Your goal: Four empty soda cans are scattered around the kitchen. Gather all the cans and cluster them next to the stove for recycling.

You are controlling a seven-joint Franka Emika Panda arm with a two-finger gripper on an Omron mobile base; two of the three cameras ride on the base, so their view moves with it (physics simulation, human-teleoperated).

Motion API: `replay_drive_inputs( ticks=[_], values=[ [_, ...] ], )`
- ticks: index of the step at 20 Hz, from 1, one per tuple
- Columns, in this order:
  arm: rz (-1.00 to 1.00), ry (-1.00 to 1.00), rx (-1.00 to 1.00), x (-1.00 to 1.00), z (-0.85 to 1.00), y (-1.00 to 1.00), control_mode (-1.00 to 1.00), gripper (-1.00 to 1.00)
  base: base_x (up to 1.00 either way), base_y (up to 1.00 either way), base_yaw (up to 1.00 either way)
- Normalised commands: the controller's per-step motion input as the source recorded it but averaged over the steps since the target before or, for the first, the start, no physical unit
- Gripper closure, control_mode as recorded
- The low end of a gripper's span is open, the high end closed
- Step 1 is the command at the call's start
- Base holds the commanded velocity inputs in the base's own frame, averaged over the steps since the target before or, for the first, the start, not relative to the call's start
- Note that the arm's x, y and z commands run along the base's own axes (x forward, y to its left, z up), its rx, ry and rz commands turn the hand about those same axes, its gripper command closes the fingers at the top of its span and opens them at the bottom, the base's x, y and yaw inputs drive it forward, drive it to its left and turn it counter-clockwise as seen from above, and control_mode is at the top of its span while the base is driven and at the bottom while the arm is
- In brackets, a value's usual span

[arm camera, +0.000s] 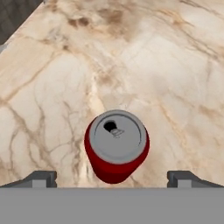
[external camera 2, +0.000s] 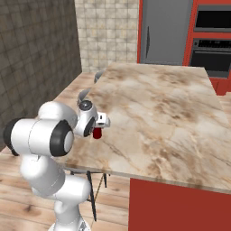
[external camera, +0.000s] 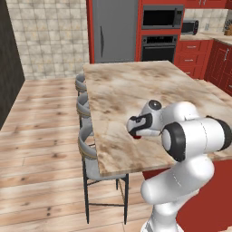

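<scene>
A beige marbled counter (arm camera: 175, 65) is stretching out under the hand in a red-cabinet kitchen, and a red can (arm camera: 116, 151) is standing upright on it directly below the gripper (arm camera: 112, 177), centred between the two fingertips (arm camera: 41, 178). The gripper is hanging spread wide, touching nothing. Being empty, the can is likely handling light, thin-walled, slick and easy to dent or tip, so a gentle squeeze across its mid-body is looking best.

Both base views flank the island counter (external camera: 122, 90); hand view looks closely down.
</scene>
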Motion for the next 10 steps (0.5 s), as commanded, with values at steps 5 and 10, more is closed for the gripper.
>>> replay_drive_inputs(
  ticks=[5,10],
  values=[
    [0.00,0.00,0.00,0.30,-0.19,0.00,-1.00,-1.00,0.00,0.00,0.00],
    [0.00,0.00,0.00,0.29,-0.24,0.00,-1.00,-1.00,0.00,0.00,0.00]
  ],
)
